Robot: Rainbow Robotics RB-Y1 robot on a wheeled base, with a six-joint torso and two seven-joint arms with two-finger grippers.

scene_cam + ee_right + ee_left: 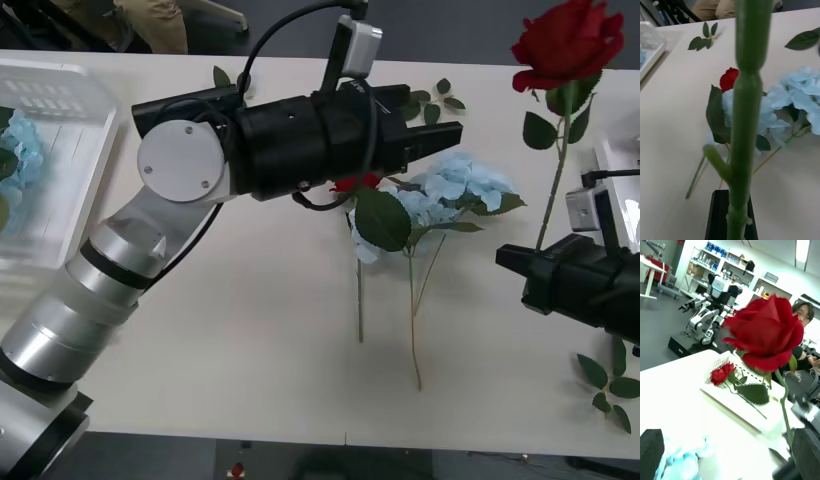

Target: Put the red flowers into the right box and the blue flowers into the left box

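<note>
Nearest, the right gripper (512, 262) clamps 1 rose (566, 42) by its stem, upright, beside the right box (612, 160); next, release there. Farther in, the left gripper (440, 135) hovers, jaws wide, over blue flowers (465, 185) on the table (250, 330).

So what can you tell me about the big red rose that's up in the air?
The red rose has a full, deep-red head, looking like fabric, on a thin green stem with dark leaves. It stands nearly upright above the table's right side. The right gripper is shut on its lower stem; nothing else touches it.
</note>
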